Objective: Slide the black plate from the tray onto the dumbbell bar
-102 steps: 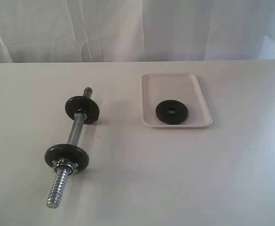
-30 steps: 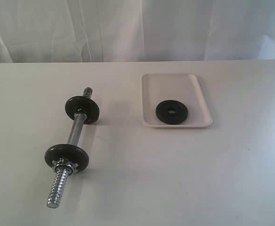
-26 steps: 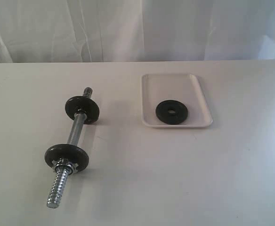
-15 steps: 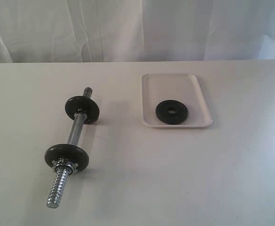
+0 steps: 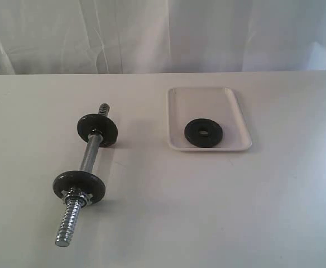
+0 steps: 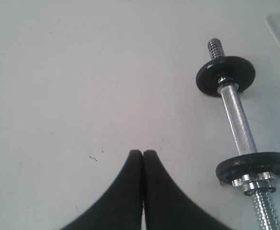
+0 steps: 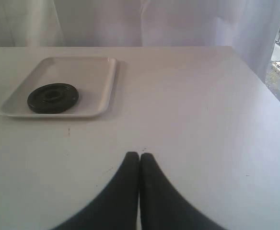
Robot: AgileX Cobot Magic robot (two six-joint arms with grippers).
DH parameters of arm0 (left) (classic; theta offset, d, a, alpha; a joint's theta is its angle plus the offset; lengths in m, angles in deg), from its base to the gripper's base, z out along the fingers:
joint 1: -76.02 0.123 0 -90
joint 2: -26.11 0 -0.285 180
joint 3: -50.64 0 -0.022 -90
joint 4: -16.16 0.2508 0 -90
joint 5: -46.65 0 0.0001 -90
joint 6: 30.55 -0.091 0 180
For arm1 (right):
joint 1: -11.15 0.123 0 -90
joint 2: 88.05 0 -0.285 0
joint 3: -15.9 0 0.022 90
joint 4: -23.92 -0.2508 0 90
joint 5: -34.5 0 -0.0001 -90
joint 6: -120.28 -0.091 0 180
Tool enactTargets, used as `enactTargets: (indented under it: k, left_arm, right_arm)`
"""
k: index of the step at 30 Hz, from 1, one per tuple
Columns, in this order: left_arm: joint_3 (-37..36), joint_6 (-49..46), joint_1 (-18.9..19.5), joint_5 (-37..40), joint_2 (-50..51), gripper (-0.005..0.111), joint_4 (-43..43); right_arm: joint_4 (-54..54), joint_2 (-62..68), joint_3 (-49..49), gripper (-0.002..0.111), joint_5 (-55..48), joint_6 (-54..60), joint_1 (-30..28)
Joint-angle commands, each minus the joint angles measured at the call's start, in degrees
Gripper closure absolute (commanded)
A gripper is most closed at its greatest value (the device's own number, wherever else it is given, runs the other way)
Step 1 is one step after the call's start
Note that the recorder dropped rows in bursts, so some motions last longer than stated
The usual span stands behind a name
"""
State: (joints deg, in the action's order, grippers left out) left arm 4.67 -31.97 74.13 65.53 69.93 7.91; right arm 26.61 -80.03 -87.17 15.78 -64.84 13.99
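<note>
The black plate [image 5: 203, 133] [image 7: 52, 97] lies flat in the near part of the white tray [image 5: 203, 103] [image 7: 89, 72]. The chrome dumbbell bar [image 5: 89, 157] [image 6: 238, 123] rests on the table at the left, carrying two black discs, one far [image 5: 97, 129] and one near [image 5: 79, 186], with silver nuts beside the near one. Neither arm shows in the exterior view. My left gripper [image 6: 143, 153] is shut and empty, well apart from the bar. My right gripper [image 7: 139, 155] is also shut and empty, off to one side of the tray.
A white table [image 5: 219, 201] carries everything, backed by a white curtain [image 5: 152, 33]. In the right wrist view the table's edge [image 7: 262, 81] runs close by a window with a street below.
</note>
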Motion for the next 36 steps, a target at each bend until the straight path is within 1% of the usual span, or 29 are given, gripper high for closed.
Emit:
enactTargets:
  k: [1, 4, 6, 11, 14, 18, 20, 21, 22, 24, 26, 28, 30, 31, 32, 33, 36]
  left_arm:
    - [5.8, -2.8, -2.5, 6.2, 10.0, 0.107, -0.6]
    - [10.1, -6.7, -7.1, 8.9, 18.2, 0.107, -0.6]
    - [12.6, -7.6, -10.6, 9.1, 23.3, 0.107, -0.6]
    - [17.9, -6.1, -16.8, 2.6, 34.0, 0.107, -0.6]
    - [22.0, -3.8, -18.2, 0.9, 40.7, 0.107, -0.6]
    - [26.6, 1.4, -18.2, 0.3, 49.0, 0.107, -4.7]
    - [28.4, 1.4, -18.2, 0.3, 51.9, 0.107, -5.4]
    - [29.4, 1.4, -18.2, 0.3, 53.3, 0.105, -5.8]
    - [30.2, 1.4, -18.2, 0.3, 54.6, 0.101, -6.7]
    - [31.6, 1.4, -18.2, 0.2, 56.6, 0.088, -8.3]
    - [32.4, 1.4, -18.3, 0.4, 58.7, 0.070, -8.9]
    - [32.5, 1.4, -18.3, 0.3, 60.4, 0.048, -10.3]
    - [32.5, 1.4, -18.3, -0.2, 61.9, 0.029, -10.8]
    - [32.7, 1.4, -18.3, -0.4, 62.8, 0.021, -10.8]
    - [32.8, 1.4, -18.3, -0.4, 63.5, 0.017, -10.8]
    - [33.0, 1.4, -18.3, -0.9, 64.3, 0.016, -11.1]
    - [33.5, 1.4, -18.3, -1.7, 66.1, 0.019, -11.5]
  right_arm:
    - [0.3, -0.2, 0.3, 0.108, 0.8, 0.1, 0.0]
    - [0.3, -0.2, 0.3, 0.108, 0.8, 0.1, 0.0]
    - [0.3, -0.2, 0.3, 0.108, 0.8, 0.1, 0.0]
    - [0.3, -0.2, 0.3, 0.108, 0.8, 0.1, 0.0]
    - [0.3, -0.2, 0.3, 0.108, 0.8, 0.1, 0.0]
    - [0.3, -0.2, 0.3, 0.108, 0.8, 0.1, 0.0]
    - [0.3, -0.2, 0.3, 0.108, 0.9, 0.1, 0.0]
    - [0.3, -0.2, 0.3, 0.108, 0.9, 0.1, 0.0]
    - [0.3, -0.2, 0.3, 0.108, 0.9, 0.1, 0.0]
    - [0.3, -0.2, 0.3, 0.108, 0.9, 0.1, 0.0]
    - [0.3, -0.2, 0.3, 0.108, 0.9, 0.1, 0.0]
    - [0.3, -0.2, 0.3, 0.108, 0.9, 0.1, 0.0]
    - [0.3, -0.2, 0.3, 0.108, 0.9, 0.1, 0.0]
    - [0.3, -0.2, 0.3, 0.108, 0.9, 0.1, 0.0]
    - [0.3, -0.2, 0.3, 0.108, 0.9, 0.1, 0.0]
    - [0.3, -0.2, 0.3, 0.108, 1.0, 0.1, 0.0]
    - [0.3, -0.2, 0.3, 0.108, 1.0, 0.1, 0.0]
